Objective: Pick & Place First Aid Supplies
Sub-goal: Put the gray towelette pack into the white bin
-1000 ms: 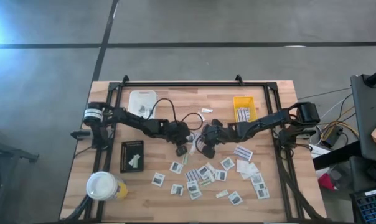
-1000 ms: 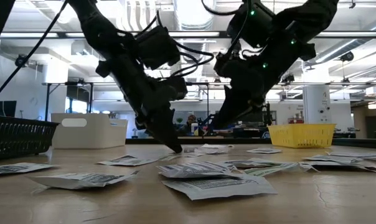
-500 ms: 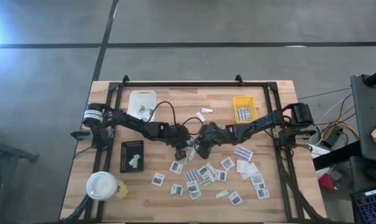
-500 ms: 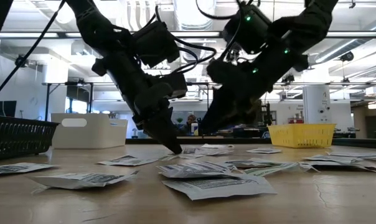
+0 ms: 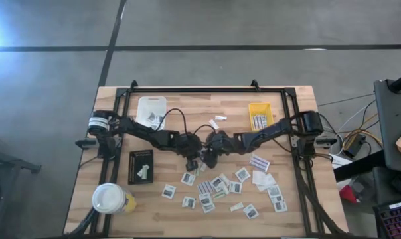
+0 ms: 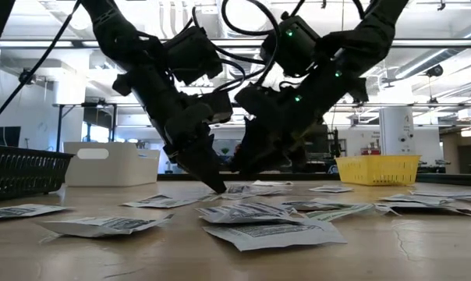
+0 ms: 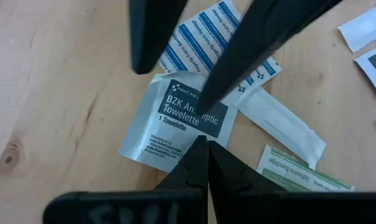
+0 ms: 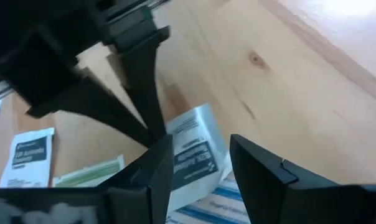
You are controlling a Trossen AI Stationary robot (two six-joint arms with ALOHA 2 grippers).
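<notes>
Towelette packet, flat on the table at the upper edge of the packet scatter: thin, light, limp foil, slippery, best pinched at a free edge. Left gripper, fingers pressed together, pins its near edge; right gripper, fingers spread, straddles the packet from the opposite side

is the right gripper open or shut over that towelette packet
Open. In the right wrist view the right gripper shows a clear gap between its fingers, the BZK towelette packet visible through it, apparently not yet clamped.
</notes>
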